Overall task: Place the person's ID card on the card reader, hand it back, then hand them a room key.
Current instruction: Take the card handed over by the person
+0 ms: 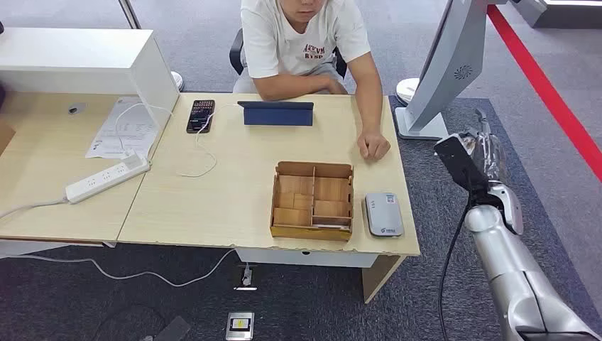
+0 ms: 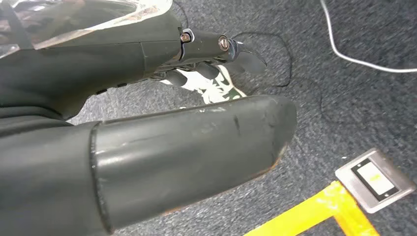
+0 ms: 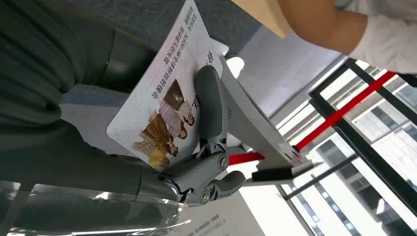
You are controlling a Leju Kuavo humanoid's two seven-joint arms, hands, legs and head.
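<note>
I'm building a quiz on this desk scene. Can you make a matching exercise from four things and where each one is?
Things:
1. printed white ID card
2. grey flat card reader
3. black smartphone
4. white power strip

Places:
A. on the desk's left section, cable attached
B. held in the right hand
C. beside the wooden compartment box, near the desk's front edge
D. left of the blue tablet

Pairs: 1-B, 2-C, 3-D, 4-A

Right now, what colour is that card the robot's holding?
The card in the right hand is white with black text and a brownish picture, clearest in the right wrist view.
</note>
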